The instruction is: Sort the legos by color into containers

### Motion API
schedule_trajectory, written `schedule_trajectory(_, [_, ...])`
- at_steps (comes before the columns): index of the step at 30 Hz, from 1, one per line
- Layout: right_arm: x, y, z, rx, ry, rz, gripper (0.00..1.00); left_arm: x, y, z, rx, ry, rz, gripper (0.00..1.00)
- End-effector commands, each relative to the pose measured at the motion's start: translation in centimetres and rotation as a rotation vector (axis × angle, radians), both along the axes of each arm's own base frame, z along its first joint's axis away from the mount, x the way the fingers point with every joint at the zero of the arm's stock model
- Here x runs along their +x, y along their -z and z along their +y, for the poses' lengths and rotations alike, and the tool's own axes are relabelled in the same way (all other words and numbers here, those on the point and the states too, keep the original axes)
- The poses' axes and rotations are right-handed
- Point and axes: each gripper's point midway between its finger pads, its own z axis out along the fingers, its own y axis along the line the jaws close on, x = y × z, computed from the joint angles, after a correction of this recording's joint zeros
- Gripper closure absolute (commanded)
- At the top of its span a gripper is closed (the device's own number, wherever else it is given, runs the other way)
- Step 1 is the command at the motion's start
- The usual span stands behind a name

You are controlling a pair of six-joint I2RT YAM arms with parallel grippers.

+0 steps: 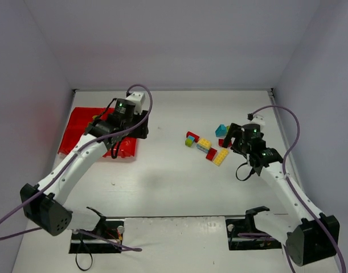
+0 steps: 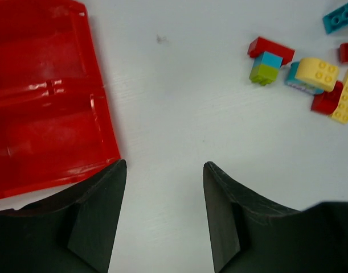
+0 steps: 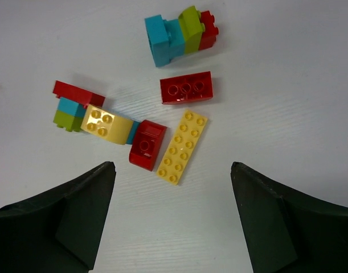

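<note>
When closing the right gripper (image 3: 171,187), spread and empty like the left gripper (image 2: 164,170) by the tray (image 2: 54,131), expect to pinch, just ahead, the long yellow brick (image 3: 181,147) plus the red brick (image 3: 146,145) beside it. Beyond: joined mixed-colour stack (image 3: 179,34), unsortable whole.

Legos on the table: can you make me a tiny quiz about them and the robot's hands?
1. True or false: the left gripper is holding a brick.
2. What colour is the long flat brick with two rows of studs? A red, B yellow, C teal.
3. Fill in: the lego pile lies nearer the ___ arm.
Key: 1 false; 2 B; 3 right.
</note>
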Motion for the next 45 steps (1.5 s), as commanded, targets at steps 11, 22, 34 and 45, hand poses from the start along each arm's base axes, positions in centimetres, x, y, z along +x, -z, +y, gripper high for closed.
schedule_trajectory(11, [5.4,5.6,-0.8,-0.023,0.196,0.096,0.27,-3.7,0.6,4.0,0.068,-0.005,-0.102,0.49])
schedule_trajectory(22, [9.1,9.1,-0.3,-0.175,0.033,0.152,0.12,-3.7,1.5,4.4,0.095,-0.011,-0.089,0.50])
schedule_trajectory(34, [11.0,10.8,-0.2,-0.222,-0.051,0.163,0.17,-3.6,2.1,4.5,0.119,-0.015,-0.074,0.50])
schedule_trajectory(45, [11.4,12.0,-0.2,-0.196,-0.083,0.170,0.34,-3.5,2.2,4.7,0.127,-0.019,-0.074,0.50])
